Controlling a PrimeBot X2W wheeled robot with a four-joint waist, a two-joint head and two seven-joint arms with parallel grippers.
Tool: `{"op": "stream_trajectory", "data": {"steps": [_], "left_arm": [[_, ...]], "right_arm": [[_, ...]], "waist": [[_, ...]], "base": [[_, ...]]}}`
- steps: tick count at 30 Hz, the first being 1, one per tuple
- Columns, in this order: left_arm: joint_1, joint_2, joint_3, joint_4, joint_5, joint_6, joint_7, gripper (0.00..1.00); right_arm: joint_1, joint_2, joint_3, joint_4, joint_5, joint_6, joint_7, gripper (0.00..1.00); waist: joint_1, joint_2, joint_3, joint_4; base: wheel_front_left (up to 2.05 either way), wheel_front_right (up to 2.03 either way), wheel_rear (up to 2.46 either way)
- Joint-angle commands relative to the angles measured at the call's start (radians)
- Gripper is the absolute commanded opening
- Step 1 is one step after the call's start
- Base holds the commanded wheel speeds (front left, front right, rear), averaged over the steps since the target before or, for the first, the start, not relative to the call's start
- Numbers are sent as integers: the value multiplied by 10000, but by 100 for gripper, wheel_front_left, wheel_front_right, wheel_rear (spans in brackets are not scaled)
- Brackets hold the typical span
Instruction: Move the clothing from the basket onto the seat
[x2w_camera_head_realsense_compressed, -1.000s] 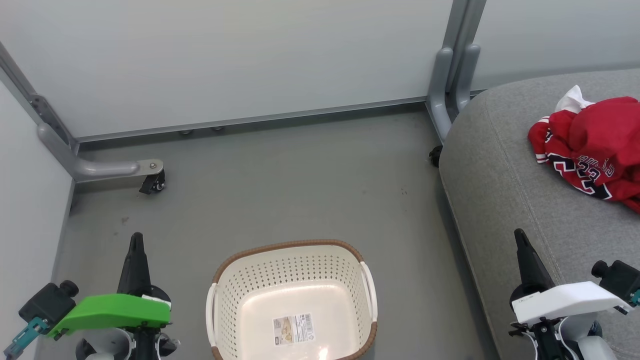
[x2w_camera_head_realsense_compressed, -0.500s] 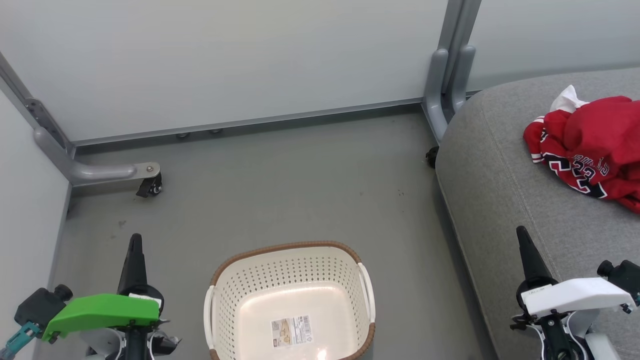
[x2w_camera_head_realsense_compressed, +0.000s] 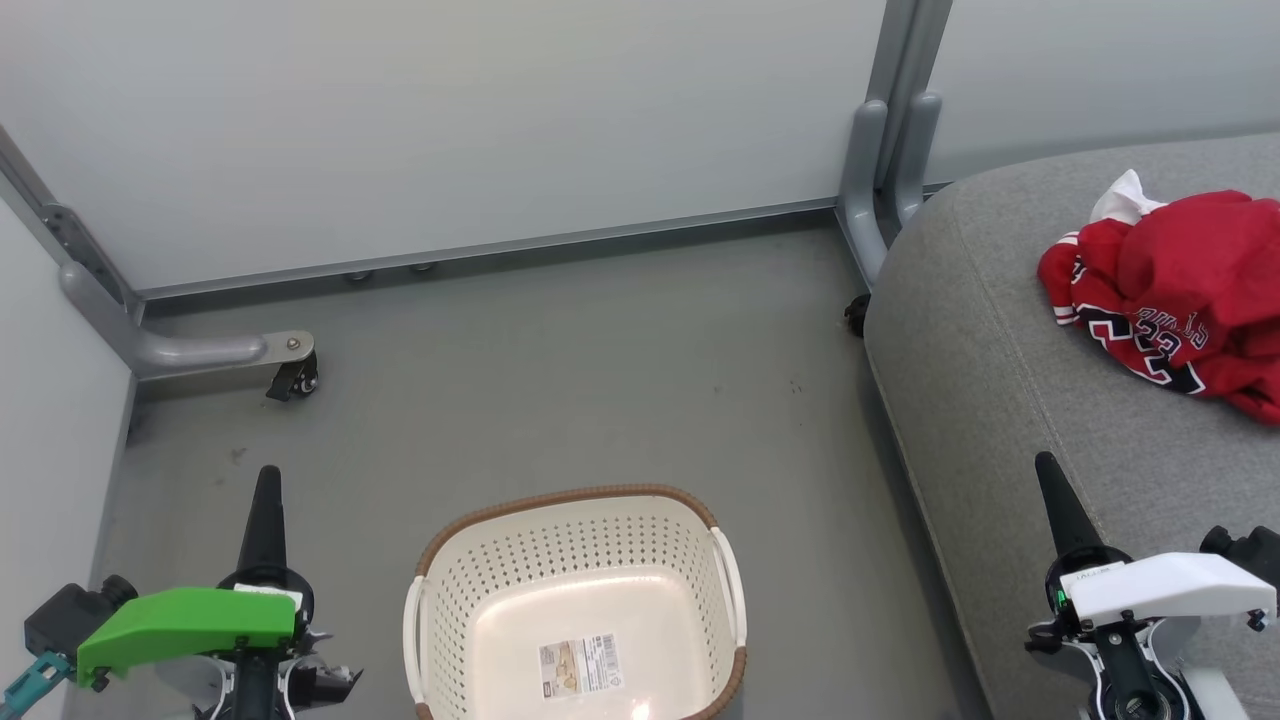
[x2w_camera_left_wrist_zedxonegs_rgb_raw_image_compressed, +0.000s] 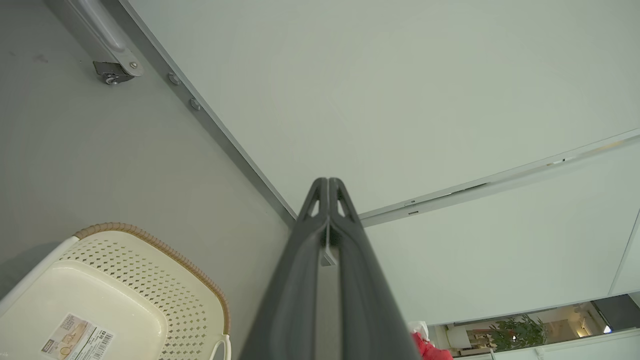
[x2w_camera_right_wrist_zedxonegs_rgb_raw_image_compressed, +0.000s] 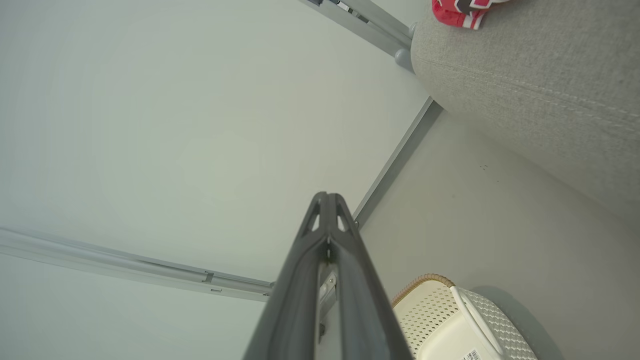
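**Colour and Pattern Record**

The clothing (x2w_camera_head_realsense_compressed: 1190, 285) was red with black-and-white numerals and white stripes. The basket (x2w_camera_head_realsense_compressed: 600, 545) was cream-white, perforated, with a brown woven-look rim. The seat (x2w_camera_head_realsense_compressed: 1000, 400) was grey fabric. The floor (x2w_camera_head_realsense_compressed: 560, 380) was plain grey.

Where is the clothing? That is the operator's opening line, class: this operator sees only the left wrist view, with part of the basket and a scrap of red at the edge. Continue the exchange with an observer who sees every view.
Observer: In the head view the clothing lies heaped on the seat, off to the right of the basket.
Operator: Is there cloth in the part of the basket I can't see?
Observer: No. As far as the head view reaches, its inside holds only a label.
Operator: And the right tool?
Observer: It is shut with nothing in it, and shows against the near part of the seat.
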Motion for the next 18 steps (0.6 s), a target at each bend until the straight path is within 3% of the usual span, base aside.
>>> {"op": "stream_trajectory", "data": {"steps": [1,18], "left_arm": [[-222,54,59,-114,-270,15,71,0],[-248,59,186,-145,-1726,26,453,0]], "right_arm": [[-202,-90,-41,-21,268,-5,44,0],[-289,-184,-43,110,1899,-7,352,0]], "waist": [[0,44,-5,-10],[0,54,-56,-125]], "base": [[0,0,0],[0,0,0]]}}
